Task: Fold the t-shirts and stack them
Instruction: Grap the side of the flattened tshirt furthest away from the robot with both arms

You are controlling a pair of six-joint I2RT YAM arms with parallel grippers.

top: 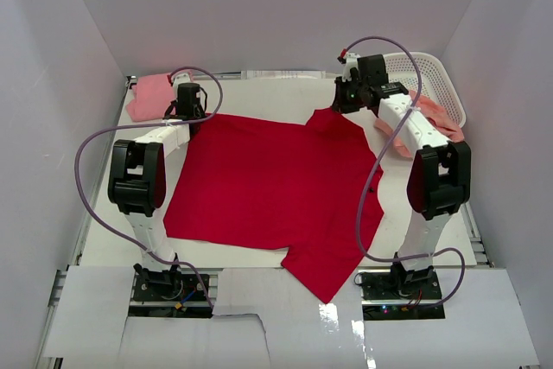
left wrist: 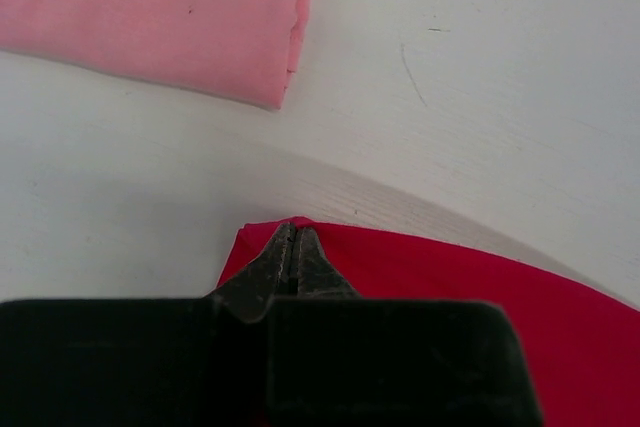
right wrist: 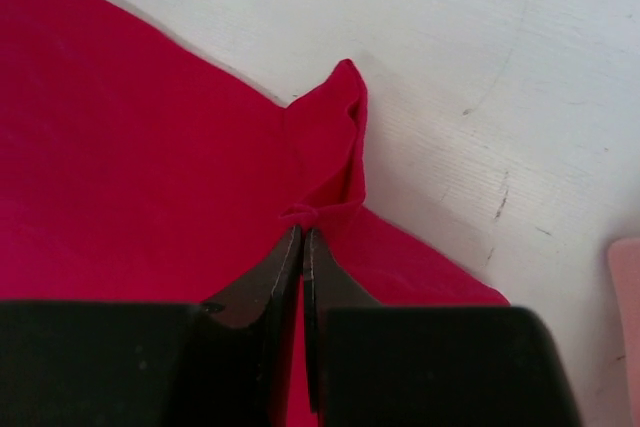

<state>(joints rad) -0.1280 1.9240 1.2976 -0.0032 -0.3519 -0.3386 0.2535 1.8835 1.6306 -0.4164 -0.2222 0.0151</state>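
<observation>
A bright red t-shirt (top: 268, 187) lies spread across the table, one sleeve reaching toward the near edge. My left gripper (top: 192, 115) is at the shirt's far left corner; in the left wrist view its jaws (left wrist: 293, 232) are shut with that red corner (left wrist: 420, 267) pinched at the tips. My right gripper (top: 342, 110) is at the far right edge of the shirt. The right wrist view shows it (right wrist: 302, 232) shut on a bunched-up fold of red cloth (right wrist: 330, 147). A folded light pink t-shirt (top: 151, 94) (left wrist: 150, 17) rests at the far left. A salmon-peach t-shirt (top: 436, 123) hangs out of the basket.
A white lattice basket (top: 428, 71) stands at the far right corner, behind the right arm. White walls close in the table (top: 259, 91) on three sides. Purple cables loop from both arms over the shirt's sides.
</observation>
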